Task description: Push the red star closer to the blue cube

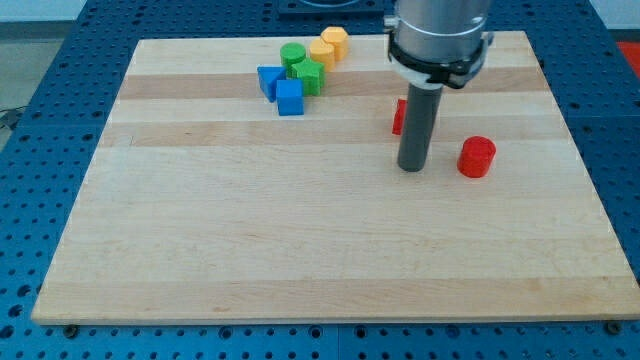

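The red star [398,117] lies at the board's upper right, mostly hidden behind my rod; only its left edge shows. The blue cube [290,98] sits at the upper middle, well to the star's left. My tip [411,168] rests on the board just below and slightly right of the star, to the left of a red cylinder [477,157]. Whether the rod touches the star cannot be told.
Another blue block [268,79] touches the cube's upper left. Two green blocks [292,55] [310,76] and two yellow blocks [334,42] [321,55] cluster just above and right of the cube. The wooden board [300,240] lies on a blue perforated table.
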Controlling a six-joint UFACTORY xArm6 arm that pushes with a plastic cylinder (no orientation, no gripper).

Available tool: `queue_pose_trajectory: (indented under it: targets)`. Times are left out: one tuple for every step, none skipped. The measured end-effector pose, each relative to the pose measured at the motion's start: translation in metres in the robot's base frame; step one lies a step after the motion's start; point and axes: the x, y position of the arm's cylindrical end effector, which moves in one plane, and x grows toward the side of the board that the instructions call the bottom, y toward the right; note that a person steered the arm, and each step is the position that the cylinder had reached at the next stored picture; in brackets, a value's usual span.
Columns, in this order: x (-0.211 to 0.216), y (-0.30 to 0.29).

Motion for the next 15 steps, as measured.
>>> queue_pose_trajectory:
  targets:
    - [-0.009, 0.021]
    - [-0.01, 0.026]
    - [-0.032, 0.008]
    - [-0.051, -0.031]
    - [-0.069, -0.069]
    - [-0.08, -0.086]
    - [-0.043, -0.036]
    - [-0.041, 0.037]
    - [-0.09, 0.055]
    - [-0.129, 0.043]
    - [-0.119, 0.034]
    - [-0.102, 0.029]
    - [-0.084, 0.028]
    - [-0.081, -0.007]
    - [-0.093, -0.052]
